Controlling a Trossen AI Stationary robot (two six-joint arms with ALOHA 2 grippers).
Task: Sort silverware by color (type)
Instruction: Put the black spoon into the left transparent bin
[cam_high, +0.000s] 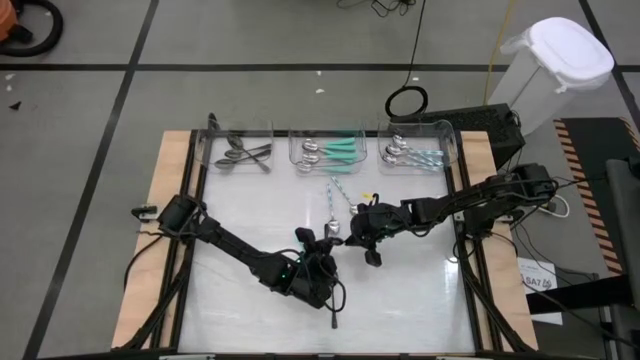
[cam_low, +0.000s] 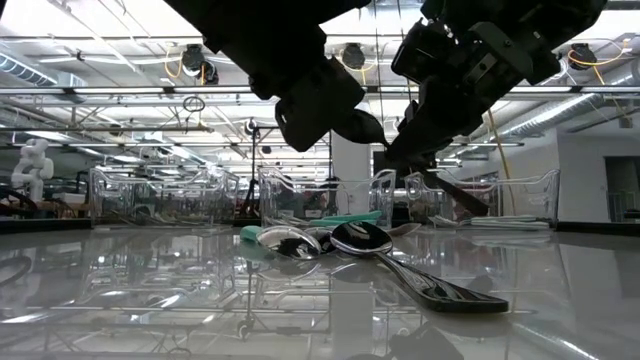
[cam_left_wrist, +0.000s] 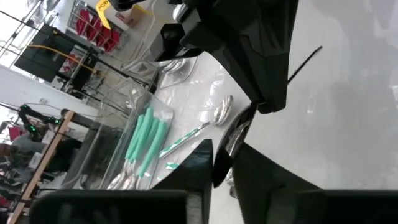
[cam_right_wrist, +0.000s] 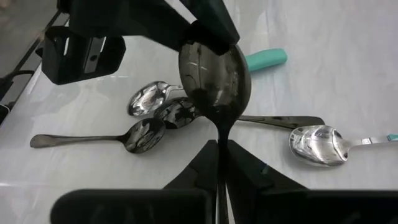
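A dark spoon (cam_right_wrist: 214, 74) hangs above the table's middle between both grippers. My right gripper (cam_right_wrist: 222, 155) is shut on its handle, and my left gripper (cam_left_wrist: 233, 165) is closing on its bowl. In the high view the two meet near the centre, left gripper (cam_high: 325, 242) beside right gripper (cam_high: 356, 232). Under them lie loose spoons flat on the table: a dark spoon (cam_right_wrist: 93, 139), a silver bowl (cam_right_wrist: 149, 97), another dark spoon (cam_right_wrist: 180, 113), a teal handle (cam_right_wrist: 267, 59) and a silver spoon (cam_right_wrist: 317, 147). My left gripper is closing on the dark spoon's bowl (cam_left_wrist: 235, 138) between its two fingers, at the bowl's free end (cam_right_wrist: 200, 45). The bowl shows edge-on between the fingers. They come from the table's left and near side, slanting down. The spoon is clear of the table. My right gripper pinches the dark spoon's handle (cam_right_wrist: 222, 134) between its two fingers, which lie along it. The fingers come from the table's right, slanting down. The spoon sticks out ahead of them, bowl foremost, lifted clear of the table.
Three clear bins stand along the far edge: one with dark spoons (cam_high: 240, 155), one with teal-handled spoons (cam_high: 330, 150), one with pale-blue-handled spoons (cam_high: 410, 155). A striped-handled spoon (cam_high: 335, 195) lies in front of them. Wooden rims (cam_high: 165, 200) edge the table.
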